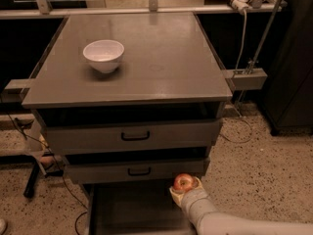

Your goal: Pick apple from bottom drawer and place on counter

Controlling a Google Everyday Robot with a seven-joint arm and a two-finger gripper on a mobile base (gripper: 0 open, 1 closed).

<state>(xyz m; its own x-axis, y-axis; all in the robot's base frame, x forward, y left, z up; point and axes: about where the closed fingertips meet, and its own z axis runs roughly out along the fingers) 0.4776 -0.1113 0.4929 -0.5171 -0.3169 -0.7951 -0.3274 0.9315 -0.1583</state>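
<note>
The small red apple (pixel 183 182) with yellowish patches sits in my gripper (pixel 184 190), which is shut on it above the right part of the open bottom drawer (pixel 132 209). My pale arm reaches in from the lower right. The grey counter (pixel 161 58) lies above, at the top of the drawer cabinet.
A white bowl (pixel 103 56) stands on the counter's left part. Two upper drawers with black handles (pixel 135 136) are slightly open above the bottom drawer. Cables and a metal stand lie on the speckled floor at the left; a dark cabinet (pixel 293 58) stands at the right.
</note>
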